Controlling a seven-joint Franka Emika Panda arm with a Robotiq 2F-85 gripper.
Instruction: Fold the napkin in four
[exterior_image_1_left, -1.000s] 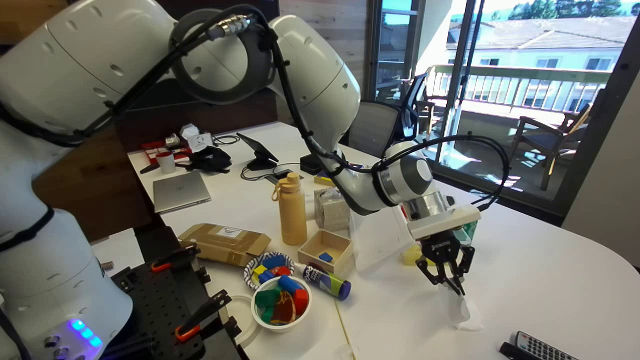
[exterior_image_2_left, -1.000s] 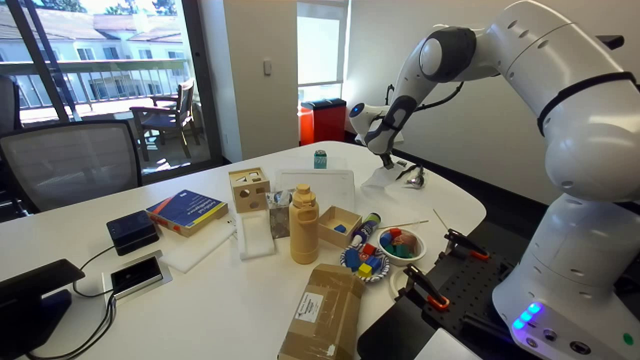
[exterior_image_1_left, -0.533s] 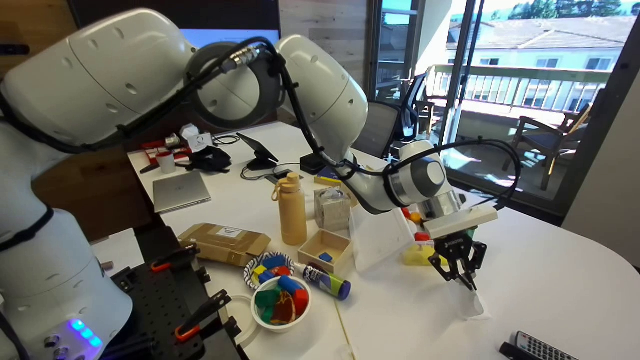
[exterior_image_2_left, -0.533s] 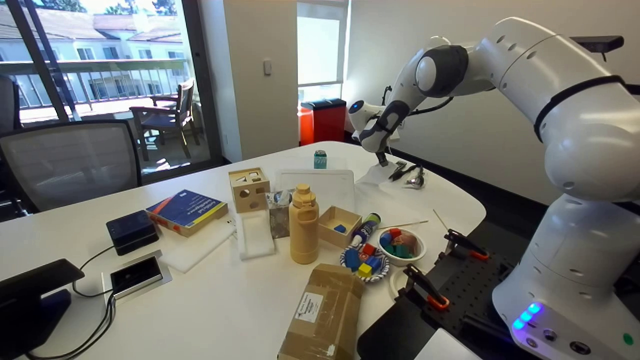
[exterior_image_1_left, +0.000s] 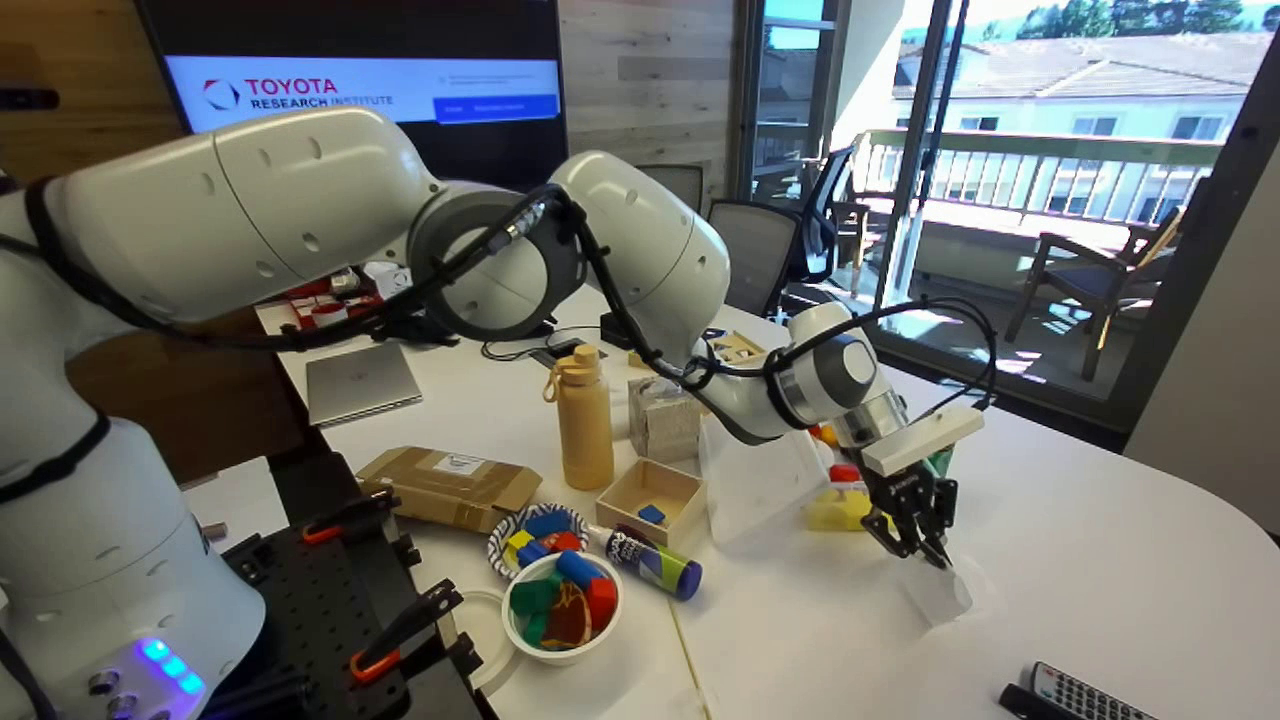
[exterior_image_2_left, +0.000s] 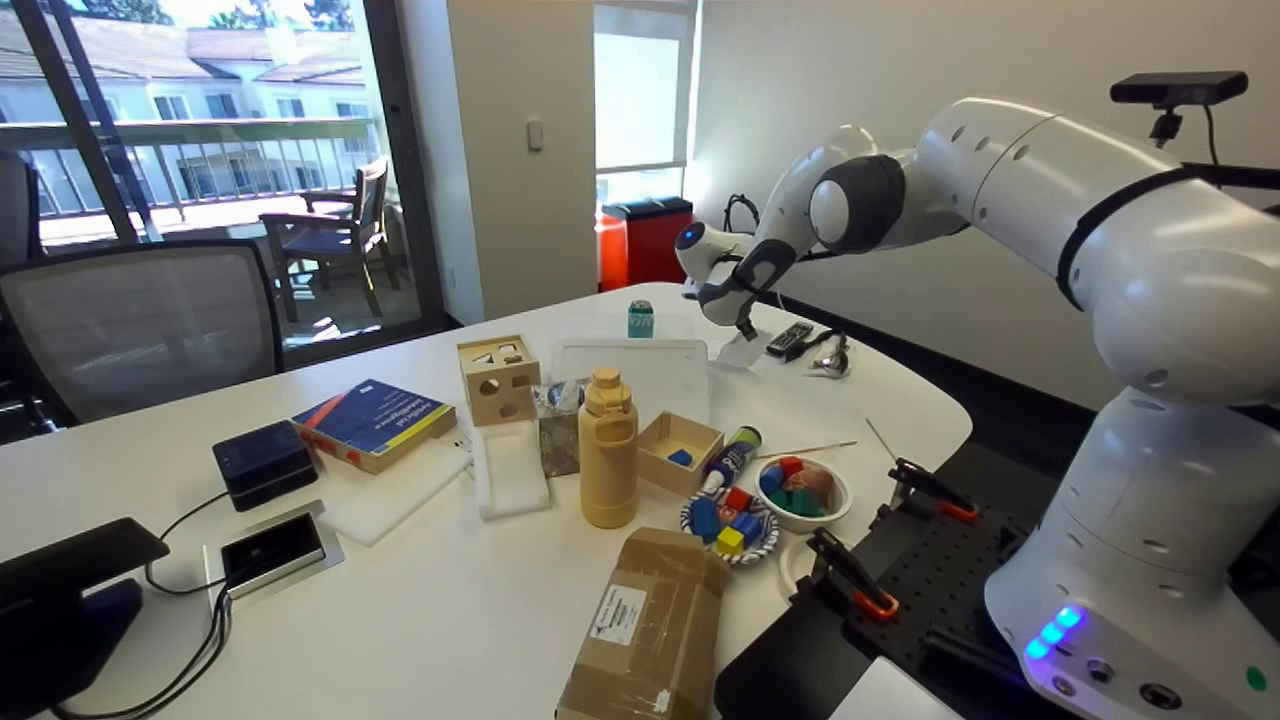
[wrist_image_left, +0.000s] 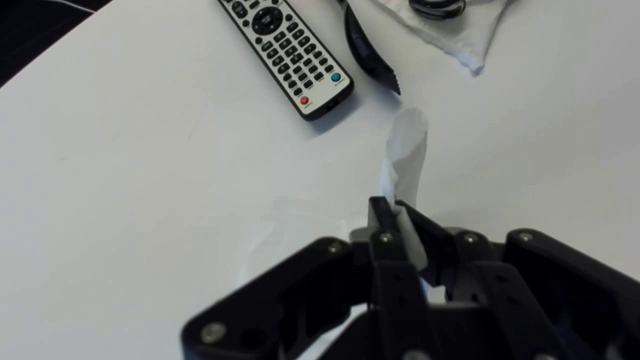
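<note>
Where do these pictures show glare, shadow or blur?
In both exterior views, the balcony is glaringly bright, and the pale napkin nearly blends into the table; in the wrist view, the remote casts a soft shadow and the gripper looks slightly blurred.

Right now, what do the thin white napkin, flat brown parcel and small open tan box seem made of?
Thin white napkin: matte, softly creased; paper or cloth, unclear. Flat brown parcel: probably cardboard, mostly matte with stiff folds. Small open tan box: likely unpainted wood, with pale, dull walls.
</note>
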